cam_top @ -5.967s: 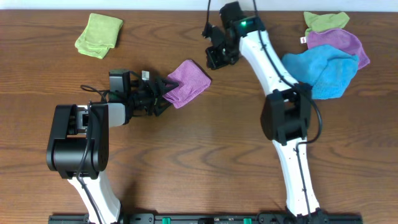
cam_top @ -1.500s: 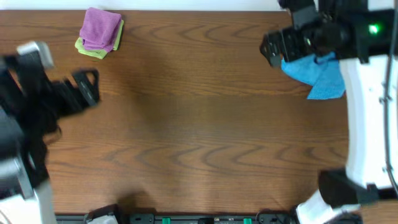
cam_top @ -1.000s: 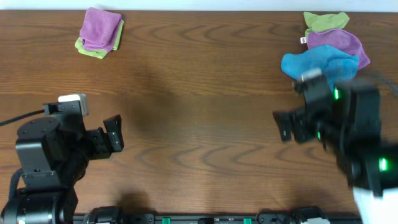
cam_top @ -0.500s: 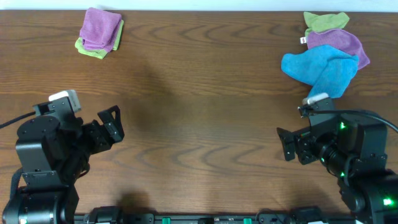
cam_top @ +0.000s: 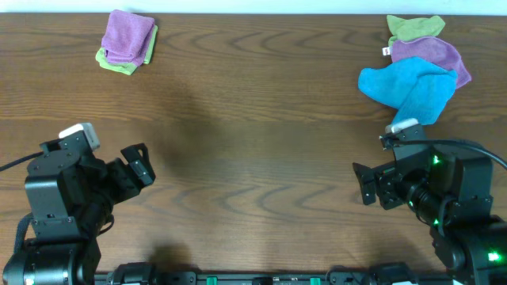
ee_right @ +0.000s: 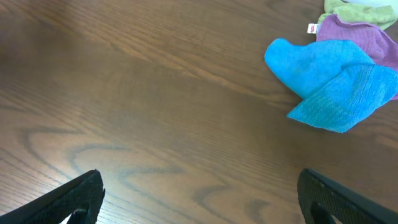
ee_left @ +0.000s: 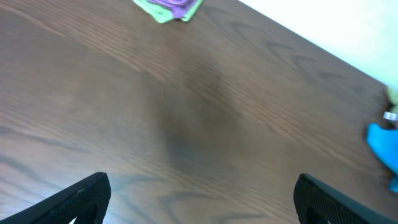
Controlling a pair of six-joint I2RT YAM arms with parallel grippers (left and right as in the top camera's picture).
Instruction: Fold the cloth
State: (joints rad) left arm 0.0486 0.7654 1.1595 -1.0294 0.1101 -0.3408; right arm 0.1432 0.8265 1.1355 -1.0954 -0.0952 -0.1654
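The cloth (cam_top: pixel 127 36), orchid purple and folded into a small square, lies on top of a folded green cloth (cam_top: pixel 111 63) at the table's far left corner. The left wrist view catches both at its top edge, the cloth (ee_left: pixel 173 5) over the green one (ee_left: pixel 155 14). My left gripper (cam_top: pixel 139 164) hovers open near the front left, far from the cloth, with nothing between its fingers (ee_left: pixel 81 199). My right gripper (cam_top: pixel 363 184) stands open at the front right, also empty, over bare wood (ee_right: pixel 202 196).
At the far right corner, a crumpled bright blue cloth (cam_top: pixel 412 85) overlaps a rounded purple cloth (cam_top: pixel 436 54), with a green cloth (cam_top: pixel 413 26) behind them and a small white tag (cam_top: pixel 386 51). The right wrist view shows this pile (ee_right: pixel 329 78).
The purple cloth, held mid-table by my left gripper earlier, now rests folded on the green cloth. Both arms have drawn back to the front edge, and the left gripper dipped slightly in the last half second.
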